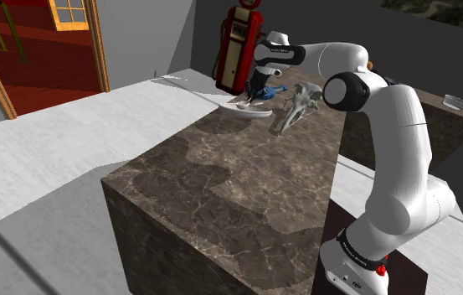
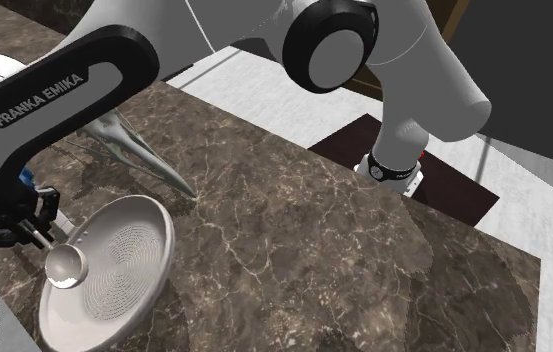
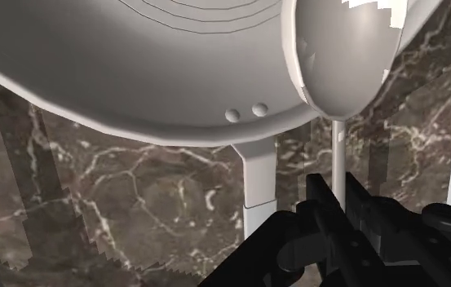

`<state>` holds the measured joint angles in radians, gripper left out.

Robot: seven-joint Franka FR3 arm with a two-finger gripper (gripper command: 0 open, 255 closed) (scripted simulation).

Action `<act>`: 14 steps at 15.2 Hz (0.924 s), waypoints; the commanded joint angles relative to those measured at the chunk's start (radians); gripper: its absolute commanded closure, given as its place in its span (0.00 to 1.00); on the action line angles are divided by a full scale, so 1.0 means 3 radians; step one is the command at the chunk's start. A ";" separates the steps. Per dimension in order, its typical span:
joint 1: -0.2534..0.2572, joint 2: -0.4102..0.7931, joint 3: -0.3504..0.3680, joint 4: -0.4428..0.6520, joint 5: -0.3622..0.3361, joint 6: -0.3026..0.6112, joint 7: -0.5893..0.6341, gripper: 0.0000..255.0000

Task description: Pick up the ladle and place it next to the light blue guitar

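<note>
2 fingers (image 3: pixel 320 204) of the gripper (image 3: pixel 339 202) pinch the ladle (image 3: pixel 346 57) on its thin stem, close to the bowl. You find the ladle at the far end of the marble counter (image 1: pixel 238 184). Its rounded bowl sits over the rim of a grey sieve dish (image 2: pixel 134 240), and the light blue guitar (image 1: pixel 269 87) lies just beside it, to the right in the shoulder view.

Treat the ladle as light, stiff and smooth, and probably metal, going by its sheen. It will not bend, but a narrow round stem can swivel between the pads. The bowl's weight sits close to your hold, but it may still want to droop. Grip firmly, move slowly, and steer the bowl clear of the dish's flat handle (image 3: pixel 256 179) and the pale skull (image 1: pixel 298 105) further right.
</note>
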<state>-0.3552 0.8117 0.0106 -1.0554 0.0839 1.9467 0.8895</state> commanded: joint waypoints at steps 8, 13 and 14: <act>0.0001 0.0045 -0.0004 0.0004 -0.0003 -0.0002 0.0003 0.00; -0.0017 -0.0060 -0.0007 0.0169 -0.0007 -0.0274 0.0006 0.00; -0.0021 -0.0075 -0.0008 0.0231 -0.0008 -0.0351 0.0008 0.00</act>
<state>-0.3587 0.7952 0.0085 -1.0035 0.0816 1.8658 0.8933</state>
